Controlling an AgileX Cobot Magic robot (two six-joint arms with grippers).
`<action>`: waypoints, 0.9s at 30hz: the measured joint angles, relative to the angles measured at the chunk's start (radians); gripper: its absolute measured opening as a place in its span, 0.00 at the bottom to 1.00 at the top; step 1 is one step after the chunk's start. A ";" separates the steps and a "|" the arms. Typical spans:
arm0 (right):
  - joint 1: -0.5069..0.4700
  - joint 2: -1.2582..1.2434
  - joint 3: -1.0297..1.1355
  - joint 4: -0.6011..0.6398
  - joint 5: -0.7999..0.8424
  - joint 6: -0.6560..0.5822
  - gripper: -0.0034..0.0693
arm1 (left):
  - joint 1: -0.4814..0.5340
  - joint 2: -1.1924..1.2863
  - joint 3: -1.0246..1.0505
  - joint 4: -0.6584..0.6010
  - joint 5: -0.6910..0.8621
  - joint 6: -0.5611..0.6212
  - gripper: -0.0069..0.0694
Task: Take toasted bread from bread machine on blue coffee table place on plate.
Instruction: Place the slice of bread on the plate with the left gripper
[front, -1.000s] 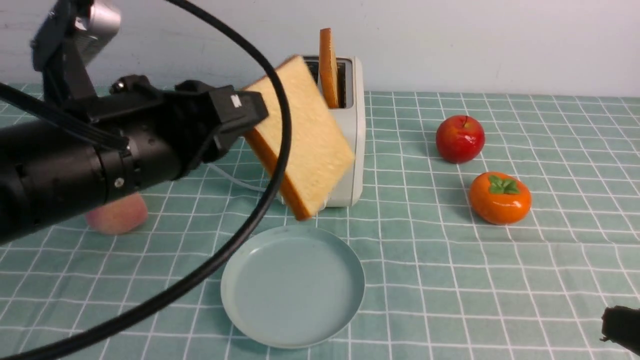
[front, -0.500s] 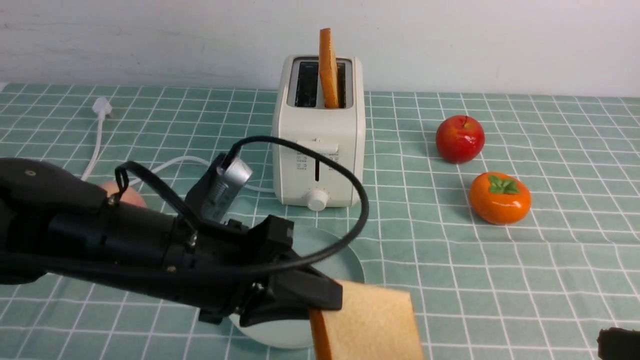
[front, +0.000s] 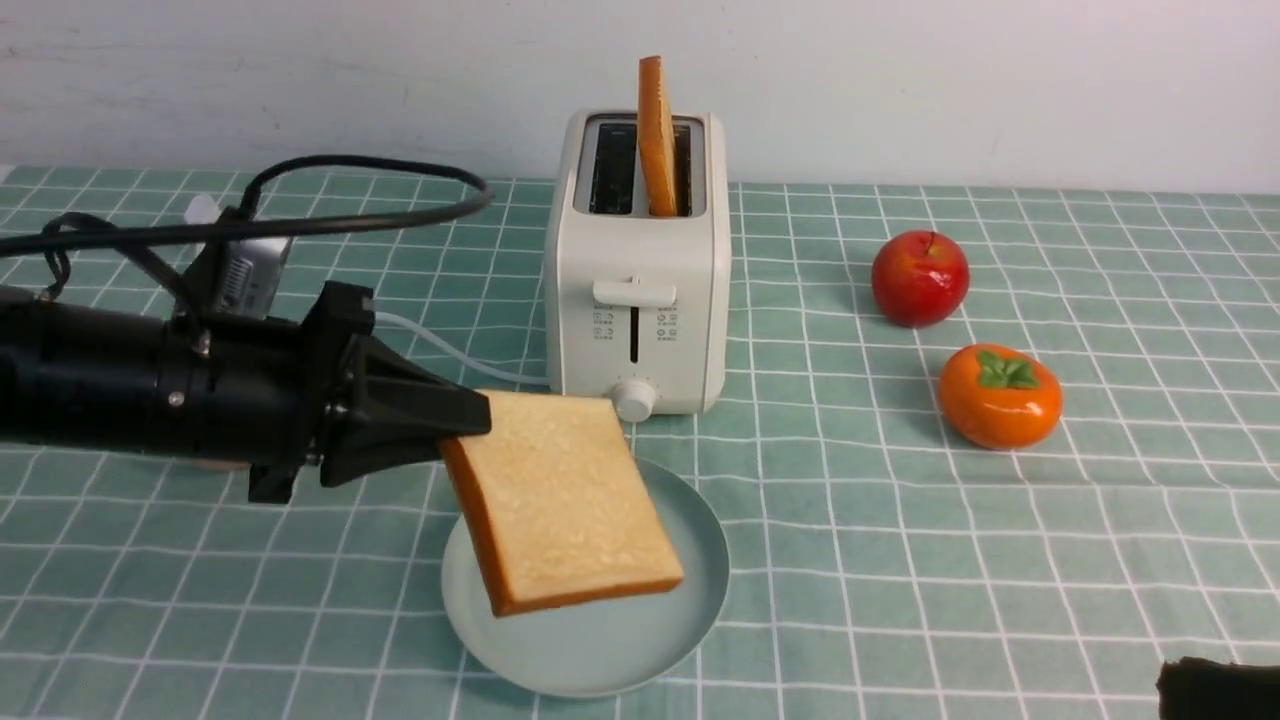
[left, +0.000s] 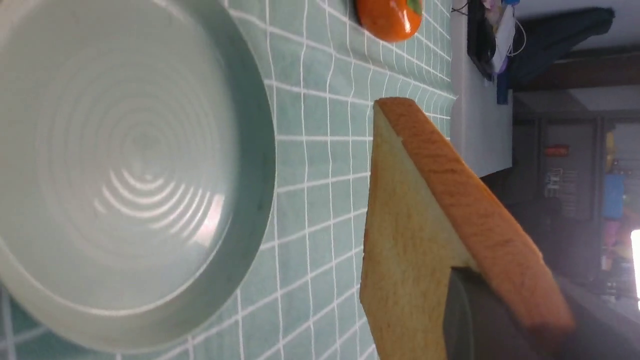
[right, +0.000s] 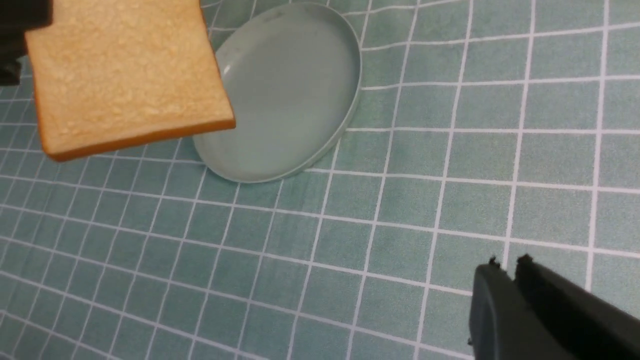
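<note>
My left gripper (front: 465, 425) is shut on one corner of a slice of toasted bread (front: 562, 498) and holds it nearly flat well above the plate (front: 690, 590). The slice also shows in the left wrist view (left: 415, 240) and the right wrist view (right: 125, 75). The plate (left: 135, 150) (right: 300, 100) has nothing lying on it. A second slice (front: 656, 135) stands upright in the right slot of the bread machine (front: 640, 270), behind the plate on the blue coffee table (front: 900, 560). My right gripper (right: 506, 264) is shut and empty, low at the front right (front: 1215, 688).
A red apple (front: 920, 277) and an orange persimmon (front: 1000, 395) (left: 387, 17) sit to the right of the toaster. The toaster's white cord (front: 440, 350) runs left behind my left arm.
My left arm swung the slice from high in front of the toaster, down past the plate's front edge, then back up and left; it now hangs flat over the plate.
</note>
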 joint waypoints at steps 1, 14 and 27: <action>0.000 0.000 0.000 0.007 -0.002 -0.017 0.13 | 0.000 0.021 -0.010 -0.001 -0.030 0.006 0.21; 0.000 0.000 0.000 0.008 -0.068 -0.054 0.15 | 0.001 0.259 -0.014 -0.133 -0.009 0.220 0.21; 0.000 0.001 -0.010 0.011 -0.079 -0.090 0.16 | 0.001 0.336 -0.019 -0.122 -0.058 0.281 0.37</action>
